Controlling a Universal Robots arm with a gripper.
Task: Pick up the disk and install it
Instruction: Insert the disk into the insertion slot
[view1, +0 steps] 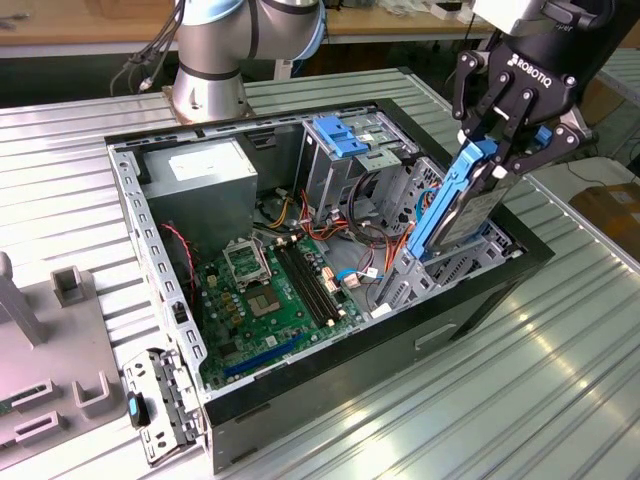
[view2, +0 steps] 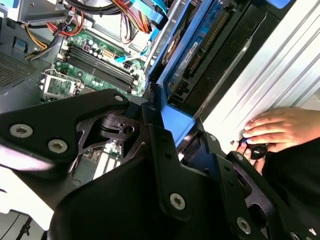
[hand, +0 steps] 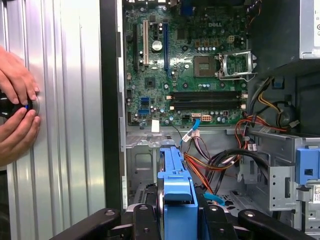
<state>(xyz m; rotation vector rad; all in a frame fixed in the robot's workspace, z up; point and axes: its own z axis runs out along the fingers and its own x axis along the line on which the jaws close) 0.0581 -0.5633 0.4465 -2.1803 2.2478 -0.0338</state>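
The disk (view1: 468, 208), a grey-metal drive in bright blue rails, hangs tilted over the open computer case (view1: 160, 270), on the exterior view's right. Its lower end reaches into the metal drive bay (view1: 478, 262) at the case's edge. My gripper (view1: 505, 150) is shut on the disk's upper end, black fingers (view1: 478, 108) clamping the blue carrier from both sides. In the first wrist view the blue carrier (hand: 176, 186) runs away from my gripper (hand: 177, 216) toward the bay. In the second wrist view the disk (view2: 196, 46) sits beyond the blue tab (view2: 178, 118).
Inside the case lie a green motherboard (view1: 275, 290), a grey power supply box (view1: 200, 180), cable bundles (hand: 215, 160) and a light-blue latch plate (view1: 336, 136). A person's hands (hand: 17, 107) rest on the ribbed metal table (view1: 520, 380) beside the case. Grey fixtures (view1: 60, 340) stand on the exterior view's left.
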